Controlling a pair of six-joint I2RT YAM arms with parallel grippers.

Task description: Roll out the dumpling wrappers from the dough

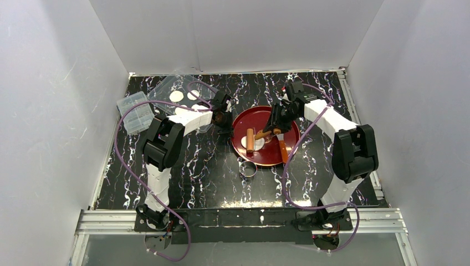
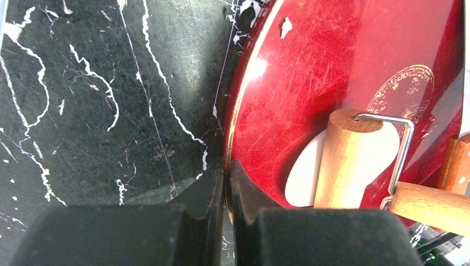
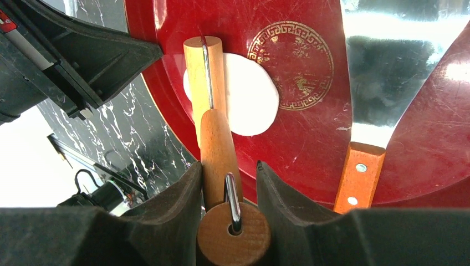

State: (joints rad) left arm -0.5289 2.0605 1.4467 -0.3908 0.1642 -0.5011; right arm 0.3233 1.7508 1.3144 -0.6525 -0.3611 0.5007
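Far left of the black marbled desk: a clear box, and just right of it a clear tray

About four dumpling wrappers lie flat in that tray, the back two side by side and not touching, well apart from the plate

Left tool: jaws closed down to a slit at the left rim of the red plate. One finger sits over the desk, the other over the plate, and the gold rim line runs straight into the slit. Looks like it pinches the rim, but the contact itself is hidden behind the pads

Metal ring sits on the desk just beside the plate's near-left edge

Dough: flat white rounded patch on the plate, left of centre, its right edge just reaching the gold emblem

Rolling pin: the wooden barrel lies across the dough's left part, pressed flat on it. A wire frame joins the barrel to a wooden handle that runs back toward the right arm

Right tool: part-way closed, both fingers tight against the rolling pin handle, holding it

Scraper: the metal blade rests flat on the plate right of the dough, clear of it, with the wooden handle pointing to the near rim. Neither tool touches it
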